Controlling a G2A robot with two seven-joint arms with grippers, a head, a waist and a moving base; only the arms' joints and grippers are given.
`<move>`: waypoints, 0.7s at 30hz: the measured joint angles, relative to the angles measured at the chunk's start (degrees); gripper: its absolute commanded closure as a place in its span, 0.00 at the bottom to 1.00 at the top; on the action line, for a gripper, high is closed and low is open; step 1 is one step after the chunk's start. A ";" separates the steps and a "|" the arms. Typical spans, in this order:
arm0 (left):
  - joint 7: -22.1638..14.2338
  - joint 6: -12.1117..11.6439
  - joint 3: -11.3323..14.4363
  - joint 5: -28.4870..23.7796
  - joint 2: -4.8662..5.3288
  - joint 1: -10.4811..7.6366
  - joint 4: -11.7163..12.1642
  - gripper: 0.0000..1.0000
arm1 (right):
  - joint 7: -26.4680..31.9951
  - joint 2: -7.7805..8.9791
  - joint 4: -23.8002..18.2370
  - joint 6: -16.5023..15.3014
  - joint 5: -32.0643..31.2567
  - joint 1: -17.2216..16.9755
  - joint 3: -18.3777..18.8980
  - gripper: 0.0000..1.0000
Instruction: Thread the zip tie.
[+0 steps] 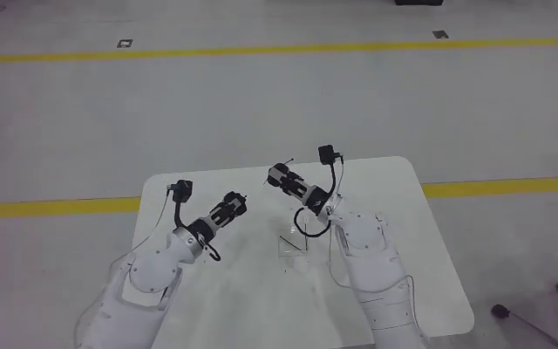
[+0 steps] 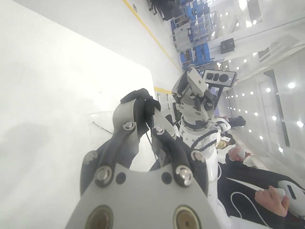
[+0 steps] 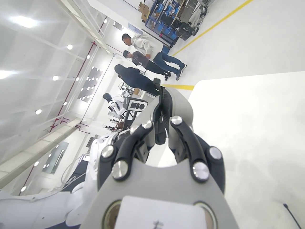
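My left gripper (image 1: 241,203) (image 2: 143,101) hovers over the white table (image 1: 392,192), shut on a thin black zip tie strand (image 2: 149,132) that runs back between its fingers. My right gripper (image 1: 275,172) (image 3: 162,96) is a short gap away, tilted toward the left one and shut on a black zip tie whose small end (image 3: 156,82) pokes out past the fingertips. In the left wrist view the right gripper (image 2: 193,77) faces mine from farther off. I cannot tell whether both hold the same tie.
Another thin black tie (image 2: 102,127) (image 3: 289,212) lies flat on the table. A faint clear item (image 1: 292,244) rests near the table's middle, below the grippers. The table's rounded far corner (image 3: 200,84) lies just beyond the right gripper. Yellow floor lines run behind.
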 measured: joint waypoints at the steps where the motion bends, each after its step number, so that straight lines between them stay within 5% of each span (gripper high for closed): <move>1: 0.22 -0.13 0.03 0.59 0.02 -0.06 -0.08 1.00 | 0.00 0.03 0.01 0.00 0.02 0.05 -0.03 1.00; 12: 1.09 -0.28 0.79 0.63 -0.02 -0.19 -0.02 1.00 | -1.44 0.15 -0.31 0.39 -1.23 -0.21 -0.93 1.00; 21: 4.23 3.27 3.68 7.16 0.04 -0.82 -0.94 1.00 | -5.07 0.74 0.31 3.92 -7.19 0.72 -5.22 1.00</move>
